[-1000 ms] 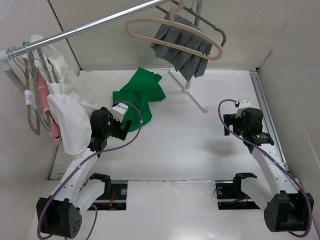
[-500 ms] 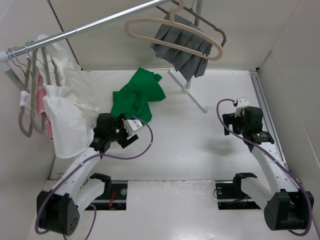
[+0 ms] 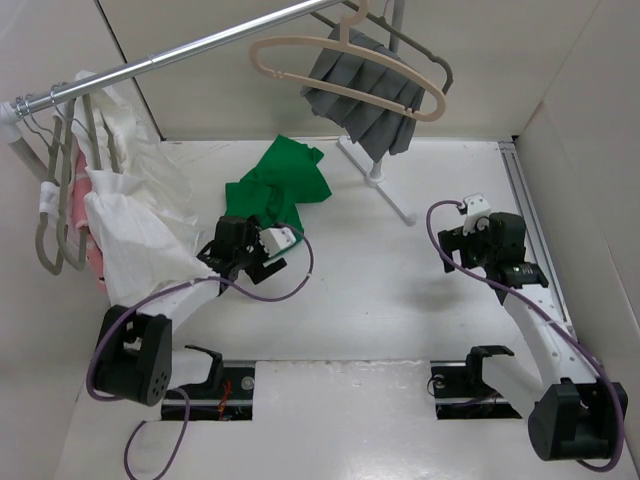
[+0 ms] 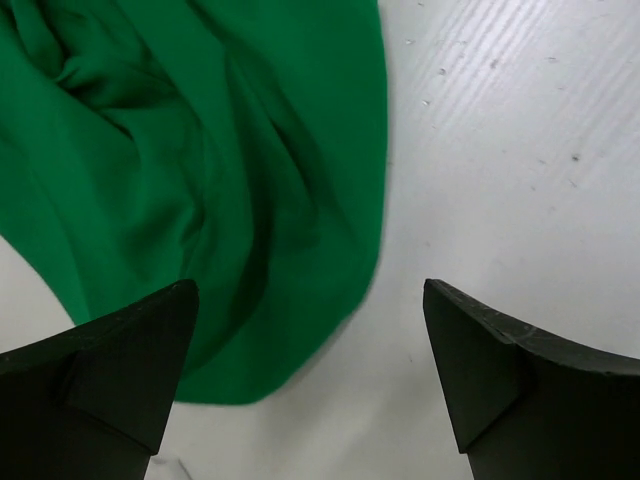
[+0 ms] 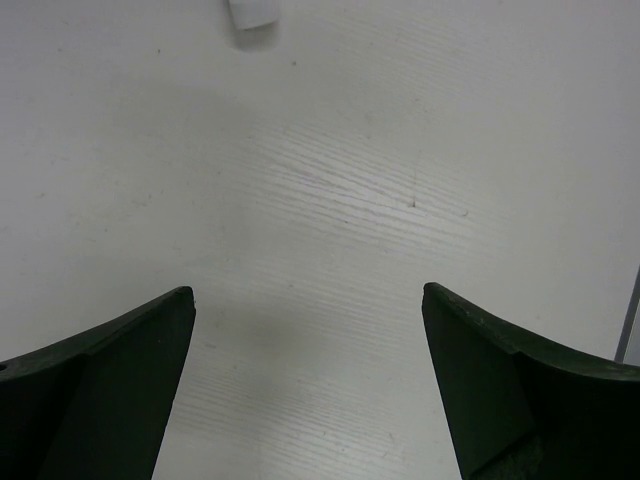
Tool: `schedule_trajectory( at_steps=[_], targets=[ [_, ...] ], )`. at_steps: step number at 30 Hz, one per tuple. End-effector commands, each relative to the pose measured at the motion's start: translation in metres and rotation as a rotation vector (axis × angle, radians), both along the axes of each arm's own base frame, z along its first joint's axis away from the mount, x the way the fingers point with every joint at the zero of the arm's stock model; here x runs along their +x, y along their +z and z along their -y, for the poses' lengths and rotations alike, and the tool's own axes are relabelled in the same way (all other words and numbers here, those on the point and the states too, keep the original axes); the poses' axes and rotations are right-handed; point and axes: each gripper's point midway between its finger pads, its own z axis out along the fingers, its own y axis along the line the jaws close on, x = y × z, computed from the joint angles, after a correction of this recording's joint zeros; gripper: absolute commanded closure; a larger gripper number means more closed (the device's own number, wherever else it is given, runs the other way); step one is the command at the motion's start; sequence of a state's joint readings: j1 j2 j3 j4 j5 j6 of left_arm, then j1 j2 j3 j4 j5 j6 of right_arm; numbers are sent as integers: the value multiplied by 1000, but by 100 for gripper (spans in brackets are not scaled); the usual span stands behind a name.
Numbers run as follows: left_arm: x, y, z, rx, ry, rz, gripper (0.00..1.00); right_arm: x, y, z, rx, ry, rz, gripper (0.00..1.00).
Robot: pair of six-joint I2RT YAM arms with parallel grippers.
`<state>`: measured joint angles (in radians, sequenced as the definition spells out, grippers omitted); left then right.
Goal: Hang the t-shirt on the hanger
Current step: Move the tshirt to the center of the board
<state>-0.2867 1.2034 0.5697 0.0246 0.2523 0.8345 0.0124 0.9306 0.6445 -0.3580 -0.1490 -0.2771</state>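
The bright green t-shirt [image 3: 278, 185] lies crumpled on the table at the back left. The beige hanger [image 3: 340, 62] hangs empty on the slanted rail above it. My left gripper [image 3: 252, 250] is open and empty just before the shirt's near edge. In the left wrist view the shirt [image 4: 200, 150] fills the upper left, and its rounded edge lies between my open fingers [image 4: 120, 370] of the left gripper [image 4: 309, 290]. My right gripper [image 3: 465, 240] is open and empty over bare table at the right, also seen in its wrist view [image 5: 308, 292].
A metal rail [image 3: 180, 55] crosses the back. A grey pleated cloth [image 3: 365, 95] hangs on a grey hanger behind the beige one. White and pink garments [image 3: 130, 220] hang at the left, close to my left arm. The rack's white foot [image 3: 392, 198] lies mid-table; its end shows in the right wrist view [image 5: 250, 12].
My left gripper has turned and come down at the shirt's near edge. The white garments shifted. My right gripper has edged slightly left.
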Motion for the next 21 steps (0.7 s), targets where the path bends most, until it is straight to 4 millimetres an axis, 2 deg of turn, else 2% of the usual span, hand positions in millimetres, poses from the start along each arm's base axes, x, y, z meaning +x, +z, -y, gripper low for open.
schedule_trajectory(
  at_steps=[1,4,6,7,8,9,10,11,13,14,15,16,17,18,19,20,21],
  targets=[
    [36,19,8,-8,-8,129,6,14,16,-7,6,57,73,0],
    [41,14,12,28,-73,149,6,16,25,-11,-8,78,87,0],
    [38,2,15,59,-132,114,6,15,25,-17,-12,93,87,0],
    [43,6,19,63,-153,115,6,15,25,-16,-20,98,89,0],
    [43,4,21,74,-179,97,6,14,25,-25,-19,125,89,0],
    [35,-15,20,115,-228,16,8,17,31,-27,-23,129,108,0],
    [34,-21,22,121,-260,-20,14,17,31,-30,-22,141,108,0],
    [44,-14,27,134,-289,-19,20,17,35,-38,-21,164,117,0],
    [26,-40,25,171,-369,-169,32,21,42,-41,-31,166,132,0],
    [27,-45,25,201,-412,-193,38,21,45,-49,-37,188,130,0],
    [27,-45,25,201,-412,-194,38,23,49,-49,-44,193,141,0],
    [23,-53,24,208,-422,-220,44,22,49,-53,-43,203,141,0],
    [20,-54,23,209,-423,-234,52,22,54,-54,-48,204,145,0],
    [18,-58,22,226,-451,-236,78,23,58,-57,-62,218,158,0],
    [14,-59,20,235,-467,-252,96,23,61,-57,-62,218,159,0],
    [15,-56,20,235,-466,-243,100,23,59,-59,-76,226,153,0],
    [6,-60,20,232,-482,-252,100,25,64,-59,-74,226,165,0]
  ],
)
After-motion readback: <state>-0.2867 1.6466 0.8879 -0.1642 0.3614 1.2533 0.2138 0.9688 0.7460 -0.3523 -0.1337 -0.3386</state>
